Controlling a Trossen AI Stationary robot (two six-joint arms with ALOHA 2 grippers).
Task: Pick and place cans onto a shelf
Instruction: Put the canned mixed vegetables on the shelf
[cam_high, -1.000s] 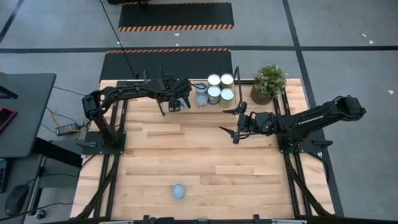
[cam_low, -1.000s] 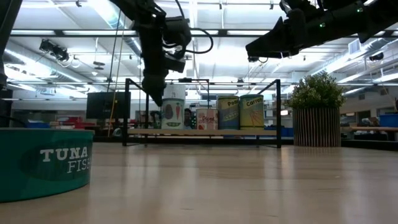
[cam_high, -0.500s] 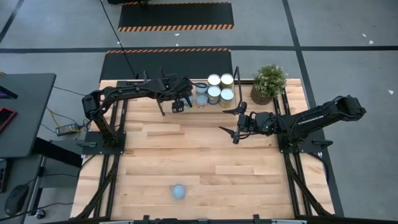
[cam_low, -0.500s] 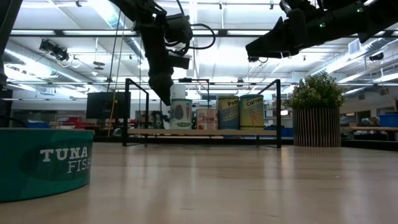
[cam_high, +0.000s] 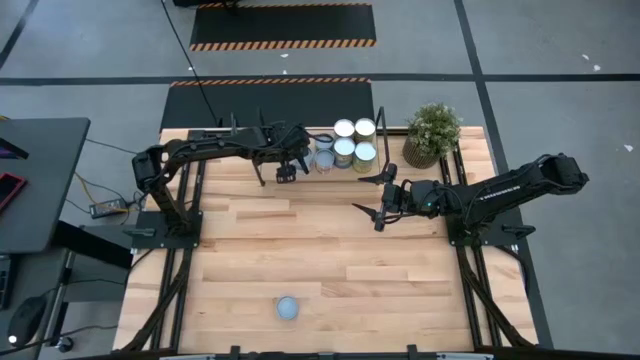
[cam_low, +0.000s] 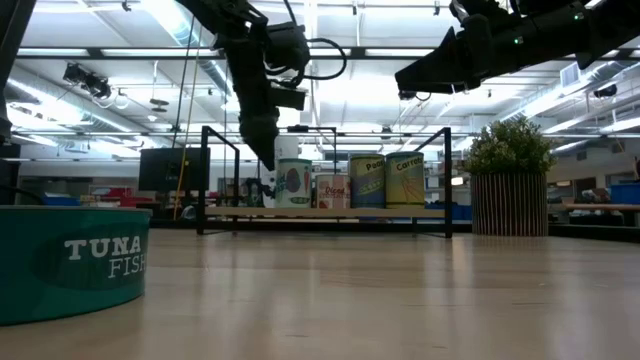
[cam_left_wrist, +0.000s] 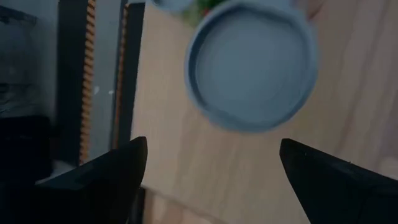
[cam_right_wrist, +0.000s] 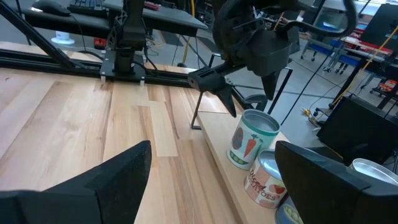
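Cans (cam_high: 349, 143) on shelf (cam_low: 330, 212); left claw (cam_high: 291, 166) wide apart, empty, beside nearest can; right claw (cam_high: 372, 203) apart, empty.

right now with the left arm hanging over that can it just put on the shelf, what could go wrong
1. The left gripper hangs open just beside the carrot can; a sideways pull-out could clip it and tip it off the shelf.
2. That can stands close to the other cans, so a knock might topple its neighbours too.
3. One tuna can lies far off at the table's near edge, a long stretch for either arm; the right gripper waits mid-table.
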